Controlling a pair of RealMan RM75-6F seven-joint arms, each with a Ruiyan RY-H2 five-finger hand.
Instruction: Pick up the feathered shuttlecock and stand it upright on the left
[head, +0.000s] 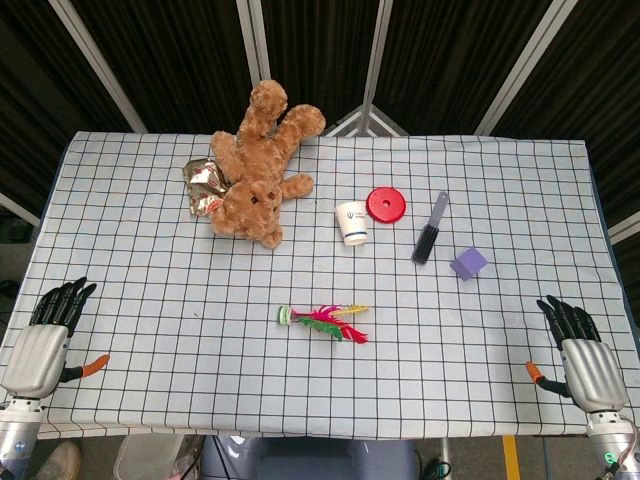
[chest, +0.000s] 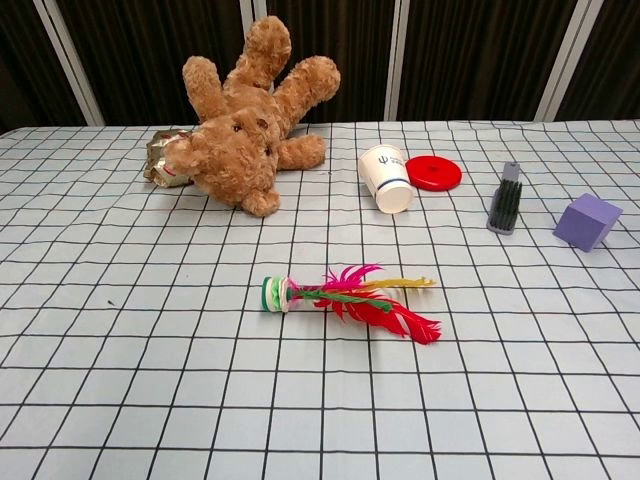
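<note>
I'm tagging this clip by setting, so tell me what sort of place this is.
Probably a robot test or data-collection bench, not a home: a table under a gridded cloth, dark curtains behind, and unrelated props laid out, such as a teddy bear, a feathered shuttlecock and a purple block.

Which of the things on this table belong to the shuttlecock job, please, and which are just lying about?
Job: feathered shuttlecock, lying flat; left hand; right hand.
Lying about: teddy bear, foil packet, paper cup, red lid, brush, purple block.

The foil packet (head: 205, 187) is partly hidden behind the teddy bear (head: 262, 165). The print on the paper cup (chest: 386, 178) beside the bear cannot be read.
</note>
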